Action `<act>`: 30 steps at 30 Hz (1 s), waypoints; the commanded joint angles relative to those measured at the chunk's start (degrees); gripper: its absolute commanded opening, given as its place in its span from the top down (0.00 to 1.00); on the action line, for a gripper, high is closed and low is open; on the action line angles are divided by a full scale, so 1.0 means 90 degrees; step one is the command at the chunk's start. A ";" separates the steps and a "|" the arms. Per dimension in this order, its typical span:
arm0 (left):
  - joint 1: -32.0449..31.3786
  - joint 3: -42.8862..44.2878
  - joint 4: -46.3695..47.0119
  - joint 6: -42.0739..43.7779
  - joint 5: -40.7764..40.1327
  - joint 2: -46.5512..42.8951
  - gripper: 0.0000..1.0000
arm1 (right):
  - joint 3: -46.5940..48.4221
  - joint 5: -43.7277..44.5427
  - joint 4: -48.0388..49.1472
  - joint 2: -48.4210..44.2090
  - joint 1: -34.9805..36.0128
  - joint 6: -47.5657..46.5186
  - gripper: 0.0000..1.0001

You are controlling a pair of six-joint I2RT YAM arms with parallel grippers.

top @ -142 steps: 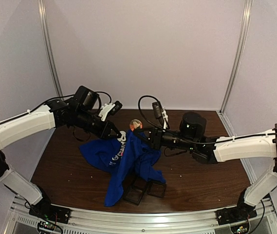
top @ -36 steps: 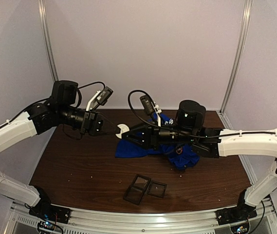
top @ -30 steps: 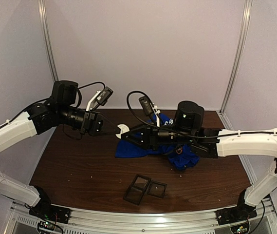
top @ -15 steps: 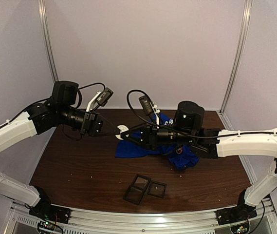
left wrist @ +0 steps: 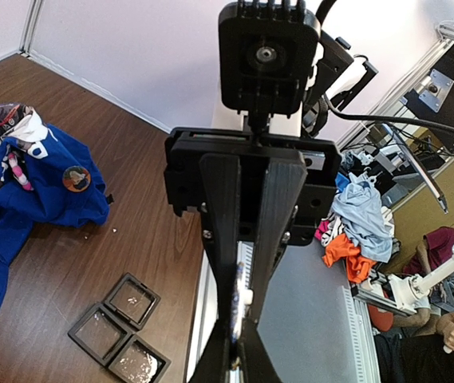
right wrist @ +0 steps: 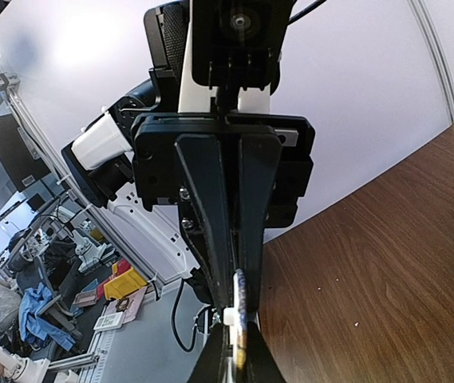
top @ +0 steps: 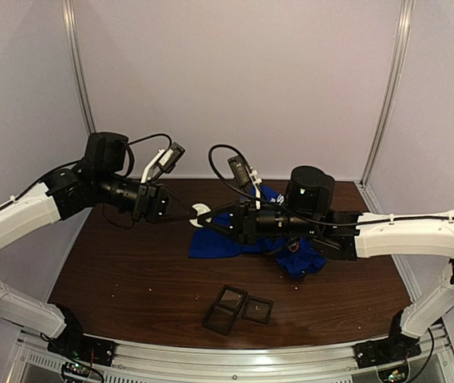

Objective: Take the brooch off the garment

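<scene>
Two robot arms meet in mid-air above the far half of the bench (top: 123, 275), the left gripper (top: 190, 214) and the right gripper (top: 211, 220) both pressed together on the same small white piece (top: 201, 213), a thin ring-like part that each wrist camera shows edge-on between its own fingers; the piece is the brooch. Below and just behind them the garment (top: 220, 244), a royal-blue T-shirt, lies crumpled on the bench toward the middle of the far edge, held by neither arm. The left wrist camera picks out another small round badge, sitting on a fold of the blue fabric, well apart from both grippers. Whether it is pinned through the cloth or merely resting there is not visible. Open black trays (top: 238, 308) wait near the middle of the near edge. Judged from this, the job looks all but done: the shirt is laid down and the brooch is off the garment, and at most setting it aside appears to be what remains.
</scene>
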 commanded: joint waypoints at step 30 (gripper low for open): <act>-0.0047 -0.0003 0.0047 0.0017 -0.0351 -0.0109 1.00 | -0.0295 0.1396 0.0076 -0.0151 -0.0166 0.0403 0.99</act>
